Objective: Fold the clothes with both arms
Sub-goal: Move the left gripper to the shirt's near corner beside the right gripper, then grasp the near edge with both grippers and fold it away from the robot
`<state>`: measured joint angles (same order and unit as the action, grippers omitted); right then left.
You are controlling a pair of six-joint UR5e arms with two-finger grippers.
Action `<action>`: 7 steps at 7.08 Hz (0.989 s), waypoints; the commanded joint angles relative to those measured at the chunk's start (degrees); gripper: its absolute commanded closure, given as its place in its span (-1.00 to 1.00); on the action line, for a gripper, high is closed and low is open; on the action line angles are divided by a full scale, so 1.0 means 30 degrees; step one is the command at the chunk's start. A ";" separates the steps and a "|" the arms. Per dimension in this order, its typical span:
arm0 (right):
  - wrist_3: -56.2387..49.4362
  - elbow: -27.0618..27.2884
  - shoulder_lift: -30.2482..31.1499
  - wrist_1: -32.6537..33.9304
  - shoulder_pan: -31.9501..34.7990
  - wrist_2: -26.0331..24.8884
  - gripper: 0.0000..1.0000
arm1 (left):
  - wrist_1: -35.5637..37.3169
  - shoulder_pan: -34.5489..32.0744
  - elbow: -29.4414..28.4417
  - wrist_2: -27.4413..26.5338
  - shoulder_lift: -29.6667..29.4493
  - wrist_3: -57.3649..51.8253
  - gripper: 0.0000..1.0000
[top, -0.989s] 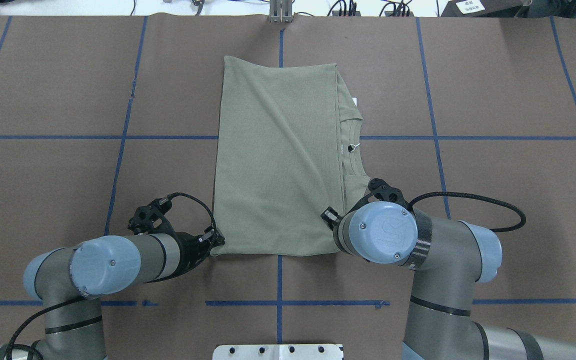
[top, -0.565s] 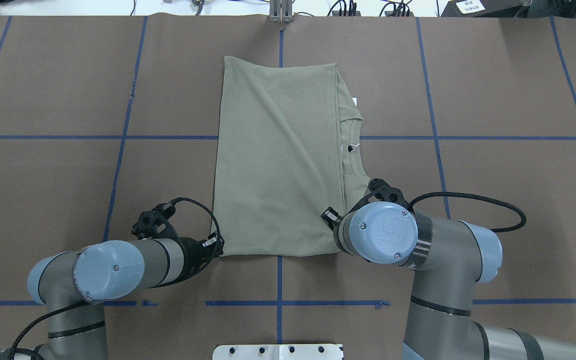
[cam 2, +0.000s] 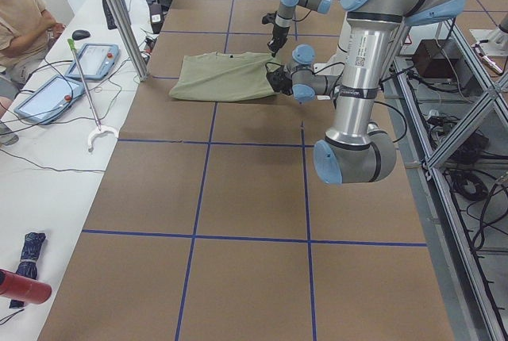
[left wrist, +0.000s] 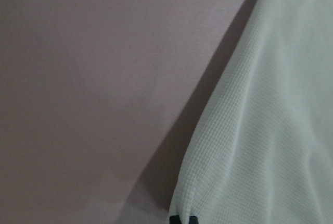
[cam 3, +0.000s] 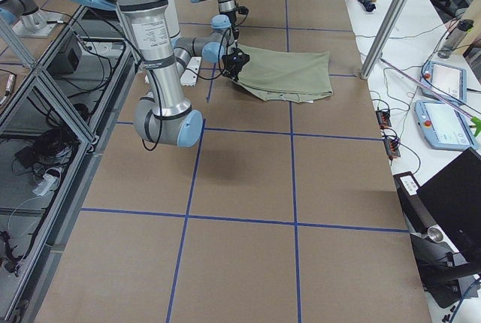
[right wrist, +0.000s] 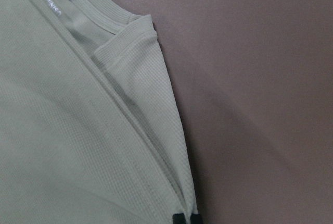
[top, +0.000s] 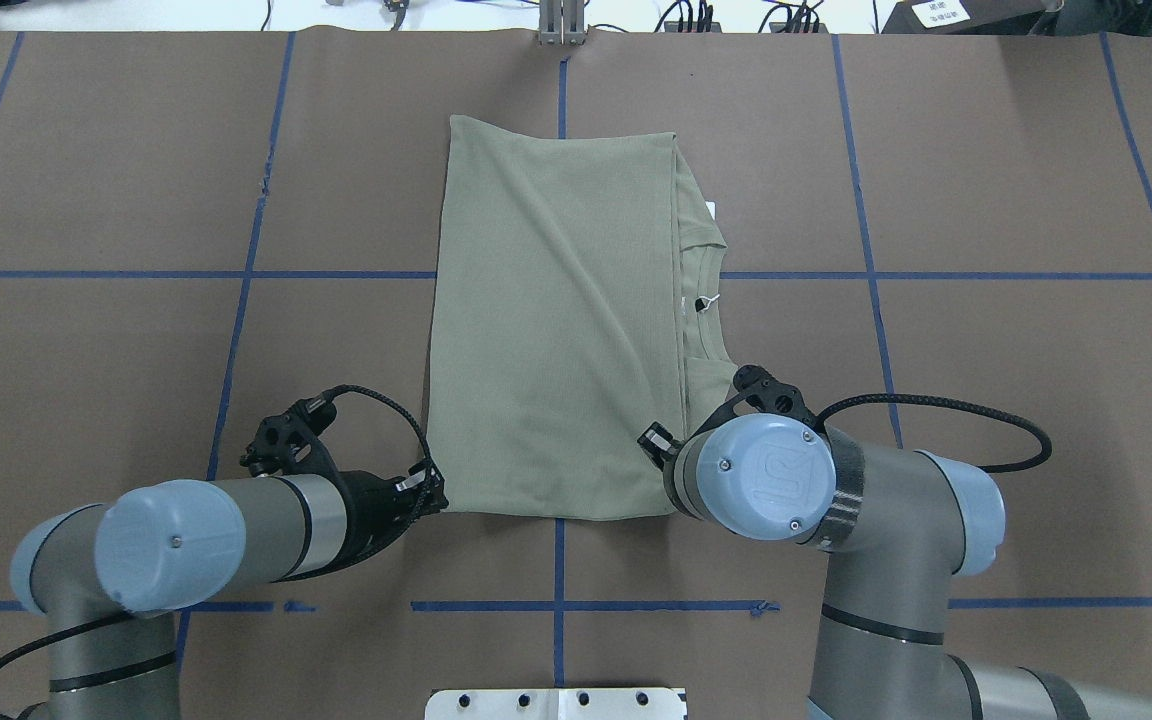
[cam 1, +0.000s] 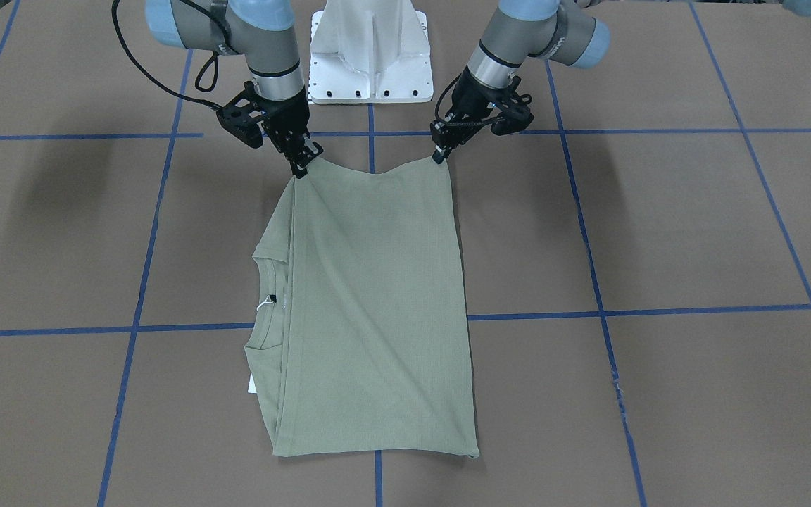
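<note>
Already folded lengthwise into a tall rectangle, the shirt (top: 556, 320) lies across the middle of the tabletop (top: 986, 400), its ribbed collar (top: 704, 300) peeking out along the robot's right side. Its near edge (cam 1: 374, 171) is raised off the surface and dips slightly between two pinched corners. The left claw (cam 1: 439, 156) is closed on one near corner, and the right claw (cam 1: 301, 167) on the other, where several layers stack. I judge the knit light, soft and limp: it will sag and drape rather than hold shape, and stacked layers may slide apart. The corners look like the right hold, provided each pinch catches every layer and both claws travel evenly so the cloth lays over without twisting.
</note>
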<state>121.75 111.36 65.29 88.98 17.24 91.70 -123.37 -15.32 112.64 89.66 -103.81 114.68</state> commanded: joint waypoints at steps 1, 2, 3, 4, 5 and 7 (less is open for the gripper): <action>0.0225 0.1920 0.0643 0.0104 -0.1283 -0.0155 1.00 | 0.0981 0.0793 0.2815 -0.0031 0.1288 0.1079 1.00; 0.0923 0.3208 0.1054 0.0191 -0.1785 -0.0128 1.00 | 0.2032 0.1408 0.3869 -0.0061 0.1292 0.1784 1.00; 0.1510 0.4410 0.2074 0.0192 -0.2487 -0.0215 1.00 | 0.3086 0.2023 0.4866 -0.0119 0.1234 0.2720 1.00; 0.2270 0.5408 0.2664 0.0192 -0.2813 -0.0215 1.00 | 0.3735 0.2406 0.5659 -0.0120 0.1234 0.2990 1.00; 0.2307 0.5940 0.2641 0.0192 -0.2700 -0.0215 1.00 | 0.4206 0.2410 0.6276 -0.0062 0.1031 0.3109 1.00; 0.2075 0.5861 0.1941 0.0221 -0.0629 0.0019 1.00 | 0.5635 0.0026 0.6637 0.0317 -0.0597 0.1366 1.00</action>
<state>128.33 129.09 72.12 89.58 12.13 91.54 -109.43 -10.85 132.32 89.94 -102.18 122.01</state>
